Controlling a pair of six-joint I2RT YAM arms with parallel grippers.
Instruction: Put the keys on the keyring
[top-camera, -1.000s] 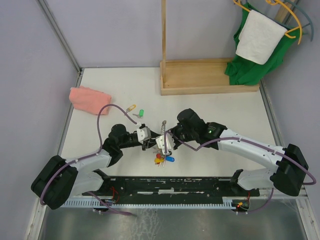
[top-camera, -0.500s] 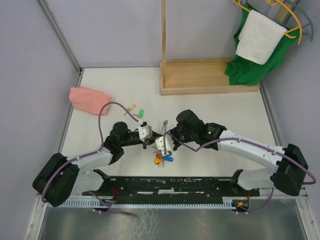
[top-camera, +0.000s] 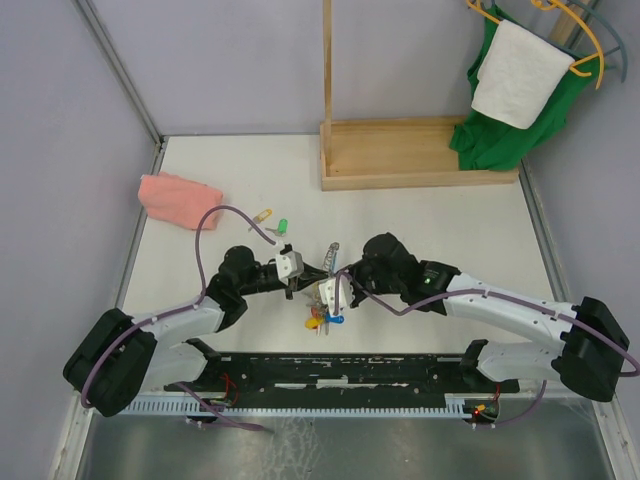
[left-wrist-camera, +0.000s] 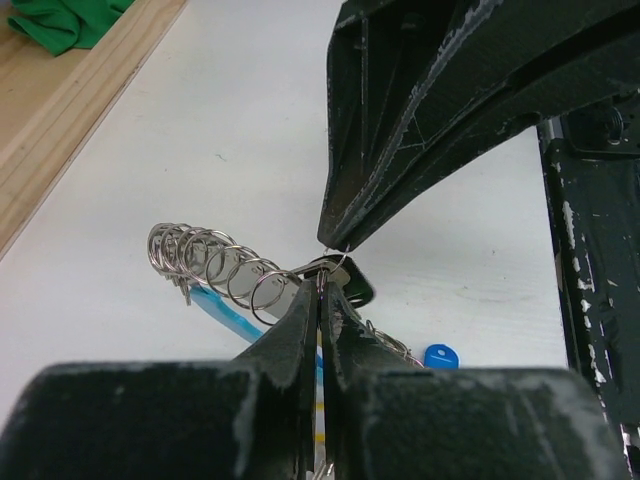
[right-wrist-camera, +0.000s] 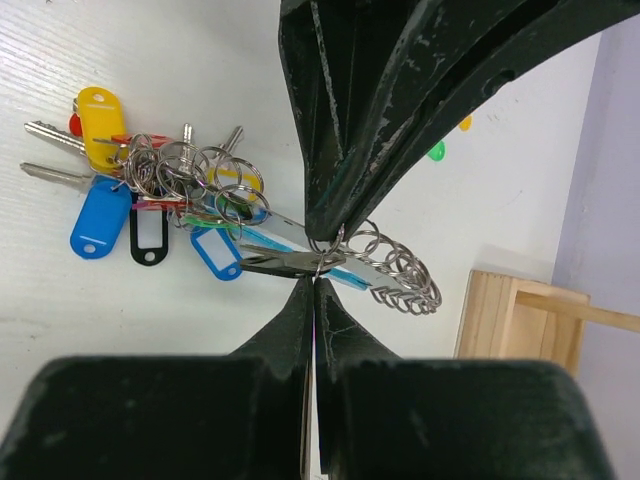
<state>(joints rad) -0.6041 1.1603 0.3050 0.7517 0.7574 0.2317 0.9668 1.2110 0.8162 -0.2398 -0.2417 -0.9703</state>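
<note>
1. Silver metal and bright plastic lie nearest, low in the centre of the top view. These are the threaded keys and tags (top-camera: 322, 318) of the keyring (top-camera: 329, 262), resting on the tabletop (top-camera: 450, 210), while the loop's far end appears lifted off it.
2. Just beyond that bunch, the left gripper (left-wrist-camera: 318, 300) and the right gripper (right-wrist-camera: 313, 285) meet tip to tip. Each is pinched closed on the keyring, and the wrist views show only thin metal between either pair of fingers, with no gap.
3. This two-sided hold looks meant to steady the loop and work its opening so that a key can be slid on. One arm alone could hardly do both.
4. A row of small rings (right-wrist-camera: 398, 265) crowds the raised end and the bunch fills the other, so little bare metal is left around the pinch.
5. Further up and to the left, a green key (top-camera: 283, 225) and a yellow key (top-camera: 264, 214) lie loose, apart from the keyring and not yet threaded. With both grippers occupied, I judge that one must let go to fetch them.
6. Beyond, at the left, lies a pink cloth (top-camera: 178, 198). At the back is a wooden stand (top-camera: 420, 155), and at the upper right hang a green garment (top-camera: 490, 130) and a white towel (top-camera: 520, 75). None of these blocks the reach to the loose keys.
</note>
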